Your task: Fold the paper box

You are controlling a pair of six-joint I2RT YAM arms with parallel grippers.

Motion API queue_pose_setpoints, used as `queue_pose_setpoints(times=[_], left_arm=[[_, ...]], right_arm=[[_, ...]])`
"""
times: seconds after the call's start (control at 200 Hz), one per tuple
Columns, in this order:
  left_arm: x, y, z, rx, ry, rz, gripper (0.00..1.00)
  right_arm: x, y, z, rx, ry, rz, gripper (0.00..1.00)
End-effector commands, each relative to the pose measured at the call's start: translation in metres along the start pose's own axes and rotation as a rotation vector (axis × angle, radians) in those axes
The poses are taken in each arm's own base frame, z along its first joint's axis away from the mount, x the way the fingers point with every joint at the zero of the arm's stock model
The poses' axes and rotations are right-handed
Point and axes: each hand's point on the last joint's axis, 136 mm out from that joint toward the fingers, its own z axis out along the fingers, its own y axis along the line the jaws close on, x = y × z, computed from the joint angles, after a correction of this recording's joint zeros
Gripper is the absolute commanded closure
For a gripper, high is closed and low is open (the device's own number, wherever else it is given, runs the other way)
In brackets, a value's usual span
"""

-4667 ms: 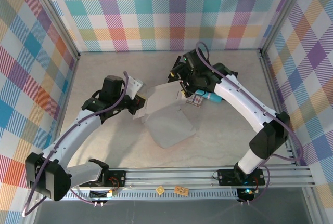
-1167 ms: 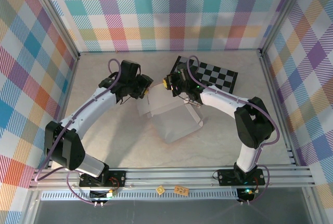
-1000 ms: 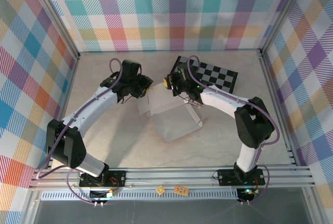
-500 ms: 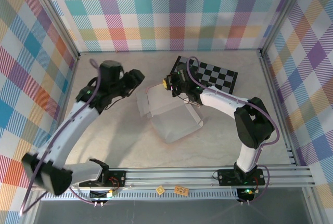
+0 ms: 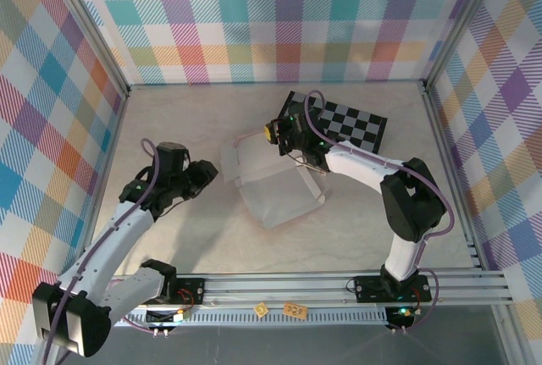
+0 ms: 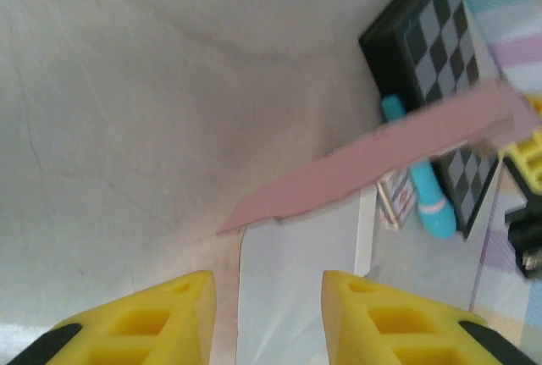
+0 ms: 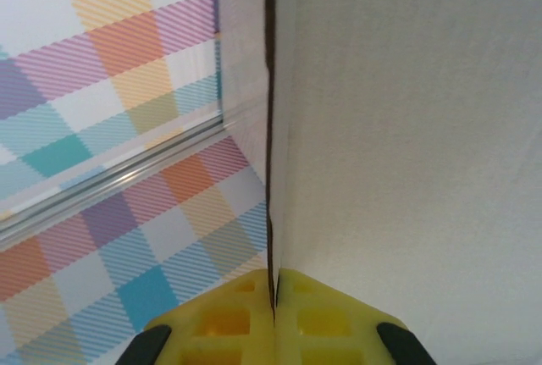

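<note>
left gripper [image 5: 205,174] has backed off to the left, away from the paper box [image 5: 275,191], jaws apart and empty. right gripper [image 5: 284,134] is pinched tight on the box's far edge, box sitting near the middle beside the checkered board [image 5: 351,124]

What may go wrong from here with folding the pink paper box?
1. The right claw pinches just a thin edge of the paper box; a pull may tear it or let it slip.
2. The left claw is open and off the box, so the raised flap may spring back.
3. The checkered board lies close behind the right claw; a bump is possible.
</note>
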Motion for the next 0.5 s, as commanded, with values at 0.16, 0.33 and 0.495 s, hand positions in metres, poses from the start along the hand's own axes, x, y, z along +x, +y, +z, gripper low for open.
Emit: queue_pose_setpoints(times=[0.16, 0.33, 0.495], left_arm=[[-0.069, 0.003, -0.009, -0.009, -0.155, -0.004, 0.64], [-0.087, 0.0, -0.01, -0.025, -0.185, 0.03, 0.64], [-0.082, 0.014, 0.005, -0.04, -0.17, 0.03, 0.66]], right_arm=[[0.053, 0.009, 0.022, -0.133, 0.149, -0.147, 1.0], [0.066, 0.011, 0.036, -0.249, 0.259, -0.274, 1.0], [0.076, -0.015, 0.035, -0.303, 0.378, -0.353, 1.0]])
